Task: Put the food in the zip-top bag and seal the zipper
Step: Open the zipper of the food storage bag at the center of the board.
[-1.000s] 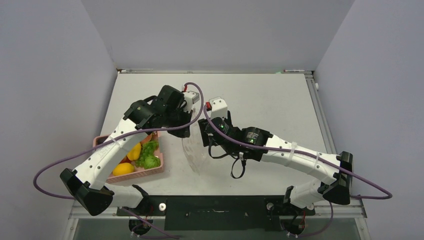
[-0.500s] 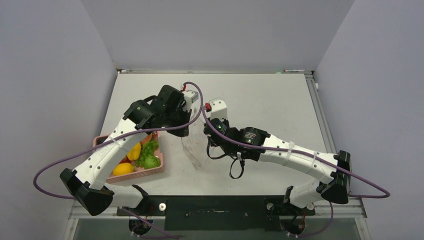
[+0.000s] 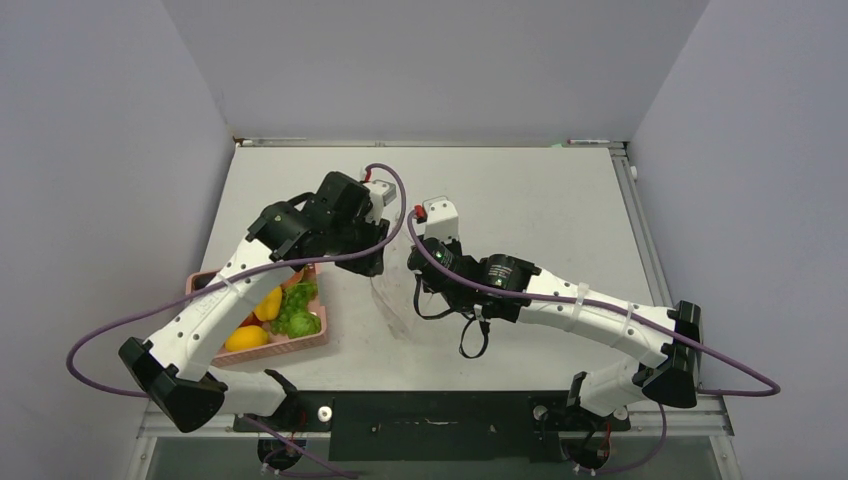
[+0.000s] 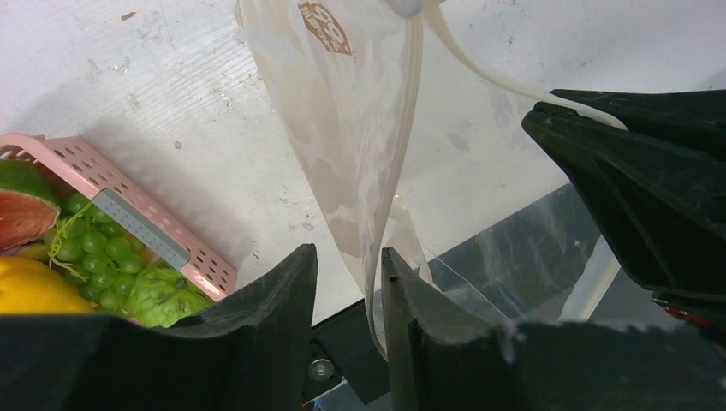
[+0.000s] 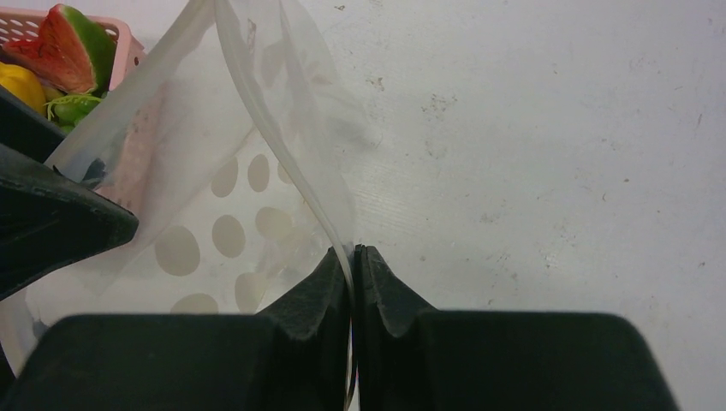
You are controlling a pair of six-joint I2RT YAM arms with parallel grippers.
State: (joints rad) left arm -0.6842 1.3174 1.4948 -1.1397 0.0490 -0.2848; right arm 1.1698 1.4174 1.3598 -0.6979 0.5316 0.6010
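The clear dotted zip-top bag [image 3: 391, 300] hangs between my two grippers above the table. My right gripper [image 5: 352, 250] is shut on the bag's mouth edge, and the whitish zipper [image 5: 282, 145] strip runs up out of its jaws. My left gripper [image 4: 347, 253] stands open; the bag [image 4: 342, 103] passes loosely through the gap, lying against the right finger. The food [image 3: 288, 310] lies in the pink basket [image 3: 312, 346] to the left: green grapes [image 4: 94, 257], a yellow piece [image 4: 34, 289] and a watermelon slice [image 5: 73, 38]. No food shows inside the bag.
The pink basket [image 4: 145, 233] sits close to the left of the bag, near the table's front edge. My right gripper's black body [image 4: 651, 188] is just beside the left one. Purple cables loop over both arms.
My right gripper has shut on the bag's edge. My left gripper, shut before, has opened. The bag has drawn in narrower between the two.
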